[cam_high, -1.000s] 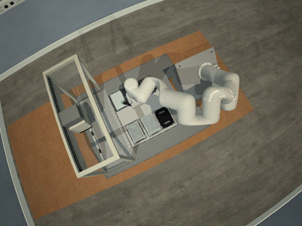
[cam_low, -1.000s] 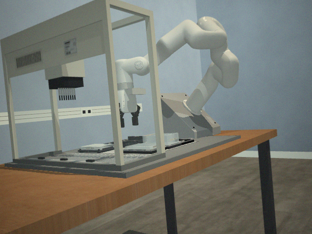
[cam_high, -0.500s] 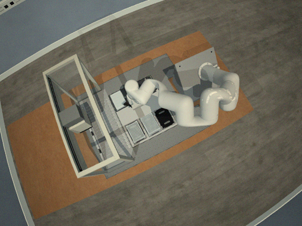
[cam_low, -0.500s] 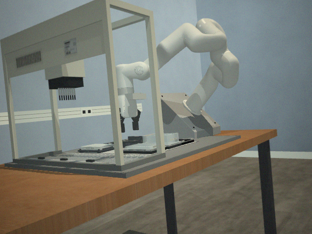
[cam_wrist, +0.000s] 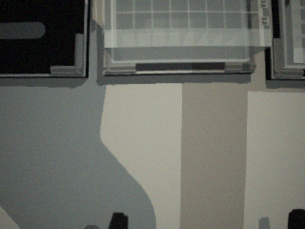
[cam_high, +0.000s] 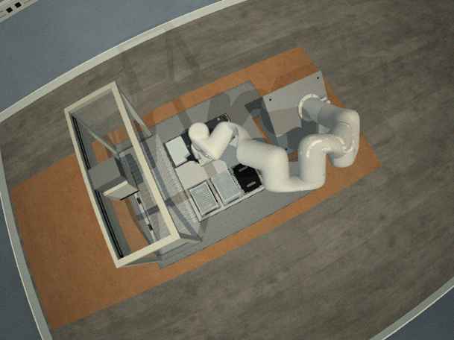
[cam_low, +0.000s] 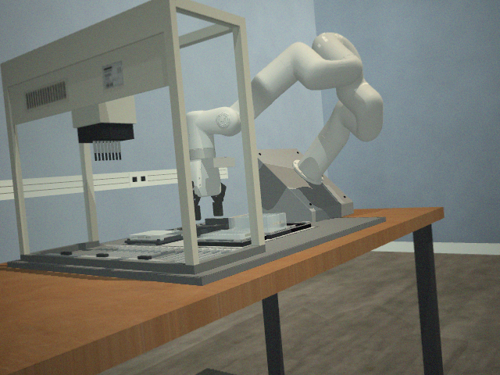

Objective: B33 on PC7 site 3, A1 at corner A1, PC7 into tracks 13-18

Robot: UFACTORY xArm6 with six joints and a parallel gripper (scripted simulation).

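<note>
The plate carrier PC7 lies on the apron before the rails; the arm hides part of it. B33, pale, sits on its rail-side end, site 3. Well A1 and exact seating cannot be made out. Nest S1 is empty and black. Clear, tall B83 is in S2; B38 is in S3. My gripper is open and empty, low above the carrier area. No lit lamp is discernible.
The instrument's frame stands over the rails, with posts beside the apron. Its pipetting head hangs over the far part of the rails. The nest row stands beside the pale apron.
</note>
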